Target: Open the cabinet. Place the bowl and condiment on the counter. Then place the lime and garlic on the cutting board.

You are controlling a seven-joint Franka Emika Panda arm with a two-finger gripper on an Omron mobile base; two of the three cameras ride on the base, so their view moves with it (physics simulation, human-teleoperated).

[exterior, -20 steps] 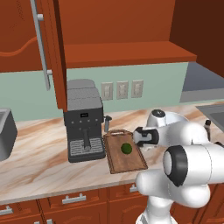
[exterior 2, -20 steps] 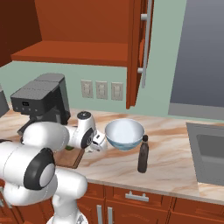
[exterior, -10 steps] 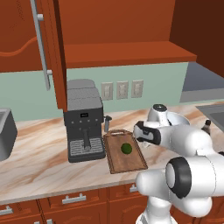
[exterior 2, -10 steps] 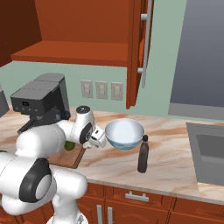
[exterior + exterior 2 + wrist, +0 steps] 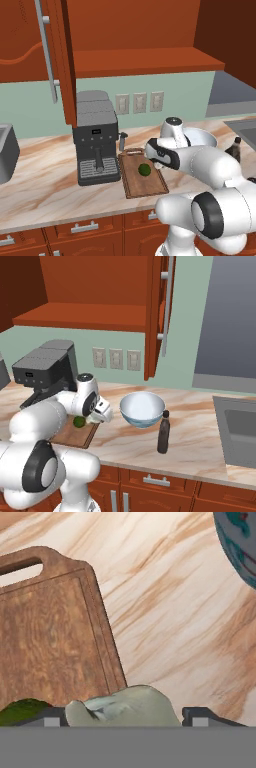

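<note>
Pale, green-tinged lumpy garlic (image 5: 125, 708) between claw (image 5: 126, 718) tips

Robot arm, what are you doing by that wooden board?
The white robot arm's gripper is carrying a small whitish-green garlic bulb between its fingers, at the edge of the dark brown wooden cutting board. A small dark green lime already lies on the board. The reddish-brown wall cabinet is open, and the pale blue bowl and dark syrup bottle stand on the marbled beige counter.

Pale green wall (image 5: 150, 82) is fitted with three white wall outlets (image 5: 139, 102); reddish-brown lower drawers (image 5: 160, 483) are seen beneath; a steel sink (image 5: 240, 431) is set right.
</note>
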